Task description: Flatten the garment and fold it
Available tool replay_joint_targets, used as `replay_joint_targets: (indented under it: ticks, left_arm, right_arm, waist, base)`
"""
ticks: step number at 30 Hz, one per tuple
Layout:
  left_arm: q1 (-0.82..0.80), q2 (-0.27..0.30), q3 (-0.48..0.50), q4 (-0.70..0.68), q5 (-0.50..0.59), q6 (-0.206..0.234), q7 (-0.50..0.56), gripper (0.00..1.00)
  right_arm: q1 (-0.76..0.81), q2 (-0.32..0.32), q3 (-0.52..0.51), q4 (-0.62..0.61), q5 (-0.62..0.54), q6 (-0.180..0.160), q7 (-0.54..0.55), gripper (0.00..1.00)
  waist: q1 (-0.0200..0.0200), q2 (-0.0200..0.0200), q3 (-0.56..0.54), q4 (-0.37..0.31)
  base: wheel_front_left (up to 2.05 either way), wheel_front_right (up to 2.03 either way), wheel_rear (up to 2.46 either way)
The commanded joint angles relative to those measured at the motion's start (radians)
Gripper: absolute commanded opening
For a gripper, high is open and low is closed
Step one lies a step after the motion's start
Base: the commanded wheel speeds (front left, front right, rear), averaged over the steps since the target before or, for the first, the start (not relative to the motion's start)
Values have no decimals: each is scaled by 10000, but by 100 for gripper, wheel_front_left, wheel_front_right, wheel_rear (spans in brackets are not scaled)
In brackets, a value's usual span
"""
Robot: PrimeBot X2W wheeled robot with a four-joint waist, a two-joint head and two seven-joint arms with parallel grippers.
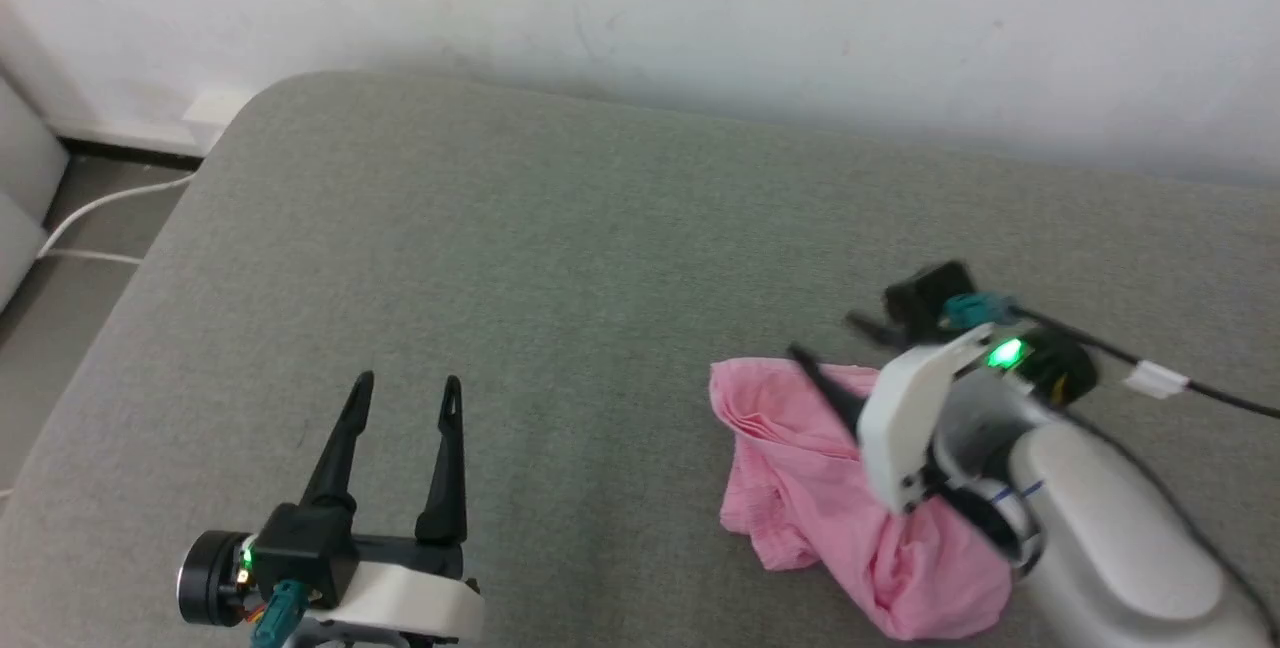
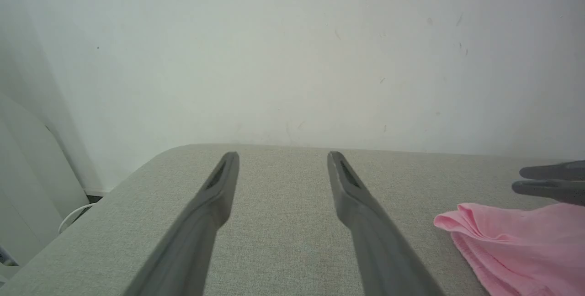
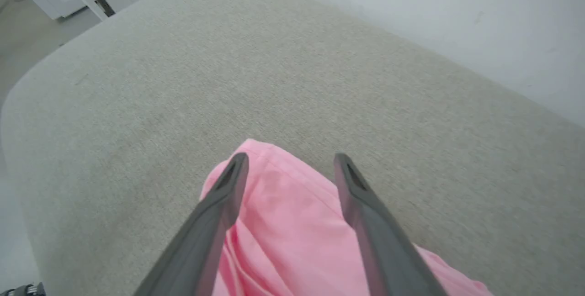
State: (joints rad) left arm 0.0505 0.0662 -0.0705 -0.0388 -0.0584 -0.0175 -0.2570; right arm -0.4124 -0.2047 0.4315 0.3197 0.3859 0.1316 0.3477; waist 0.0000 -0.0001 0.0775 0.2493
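The shorts (image 1: 800, 488) are pink and made of thin, soft cloth. They lie in a crumpled heap on the right side of the bench (image 1: 500, 248), near its front edge. The cloth is bunched into folds and small creases. One folded edge points left and looks like a stack of thin layers with a round tip.

The right claw (image 3: 290, 159) is over the shorts. Its two long dark fingers are spread wide apart and have hold of nothing. The pink cloth lies under and between them. The tips do not touch the cloth. The arm (image 1: 1110, 528) behind this claw is smooth, pale and rounded. It has a small green light (image 1: 1005, 353) on it, and a black cable (image 1: 1230, 398) with a white tag (image 1: 1155, 380) runs off to the right.

The left claw (image 1: 408, 381) is well apart from the shorts, over bare bench at the lower left of the head view. Its fingers are spread wide too, and it has hold of nothing. Each finger is thin and flat and narrows to a point, with a long slot near the tip.

The bench is soft and covered in grey-green woven cloth with a fine, rough grain. Its far left corner is round. Behind it is a white wall (image 1: 700, 8) with faint scuff marks. To the left is the floor (image 1: 60, 308), where a white cord (image 1: 100, 203) lies in a curve.
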Motion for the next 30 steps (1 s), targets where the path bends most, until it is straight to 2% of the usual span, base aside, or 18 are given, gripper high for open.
replay_joint_targets:
  ticks: [1, 5, 7, 13, 18, 22, 28, 30]
  left_arm:
    - [48, -34, 67, -33, 42, -64, -47, 100]
    - [126, -52, 221, -89, -54, -141, -47, 100]
    - [135, -62, 278, -115, -86, -182, -47, 100]
    - [143, -101, 463, -183, -309, -298, -47, 100]
    - [132, -122, 573, -233, -335, -337, -47, 100]
    - [204, -135, 569, -125, -402, -436, -47, 100]
    - [452, -146, 469, 88, -375, -540, -47, 100]
    - [492, -148, 452, 98, -372, -541, -47, 100]
  right_arm:
    - [-280, -339, 63, -140, -299, -9, -318, 100]
    - [-836, -1464, 187, -470, -1352, -9, -1716, 100]
    - [-954, -1811, -187, -539, -1787, -9, -2486, 100]
    - [-340, -2097, -1661, -909, -2454, -9, -3915, 100]
    - [1013, -1645, -3214, -1828, -2740, -9, -4685, 100]
    - [2301, -903, -4200, -2682, -2968, -9, -5110, 100]
    - [4012, 563, -5061, -3605, -3315, -9, -5409, 100]
    - [4217, 762, -5131, -3684, -3330, -9, -5441, 100]
  waist:
    - [0, 1, -286, -445]
    - [0, 1, -413, -916]
    - [0, 1, -446, -1131]
    - [0, 1, -463, -1637]
    - [0, 1, -441, -1883]
    - [0, 1, -420, -2019]
    - [0, 1, -447, -2111]
    - [0, 1, -448, -2117]
  base:
    - [0, 0, 0]
    - [0, 0, 0]
    - [0, 0, 0]
    - [0, 0, 0]
    - [0, 0, 0]
    - [0, 0, 0]
    - [0, 0, 0]
    - [0, 0, 0]
